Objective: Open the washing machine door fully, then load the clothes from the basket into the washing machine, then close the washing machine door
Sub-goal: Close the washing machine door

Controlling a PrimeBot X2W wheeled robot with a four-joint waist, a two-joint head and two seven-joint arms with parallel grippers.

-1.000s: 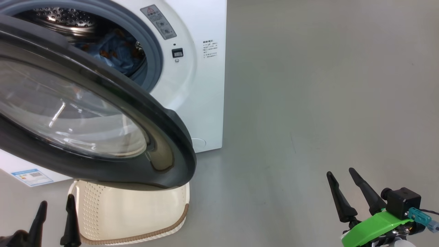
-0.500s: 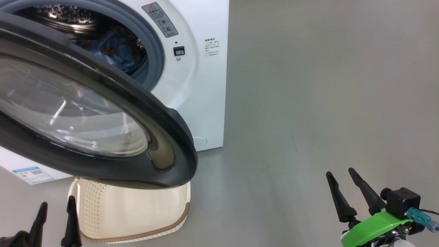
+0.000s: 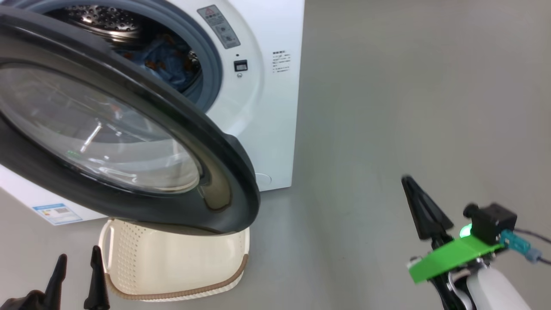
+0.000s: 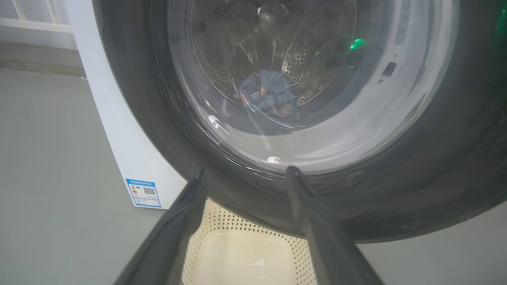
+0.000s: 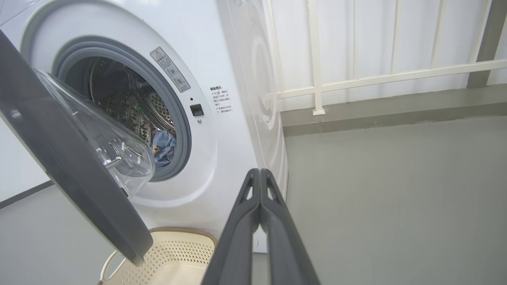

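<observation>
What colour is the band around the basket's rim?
Brown rim band on the cream-white basket; the head view shows it best.

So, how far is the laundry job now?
Done: the washing machine door stands open, blue clothes lie in the drum, and the basket looks empty where visible. In hand: the right pincer is shut on nothing, clear of the door. Left: closing the door.

washing machine door (image 3: 142,202): glossy black plastic rim, clear smooth glass window (image 3: 86,129). washing machine (image 3: 275,129) body: white, smooth, semi-gloss. drum (image 3: 103,19): shiny perforated steel. gasket (image 3: 214,64): matt grey-blue rubber. basket (image 3: 172,262): cream perforated plastic, ribbed brown rim band. clothes (image 3: 172,71): soft crumpled blue cloth. floor (image 3: 409,107): grey, smooth, matt.
</observation>
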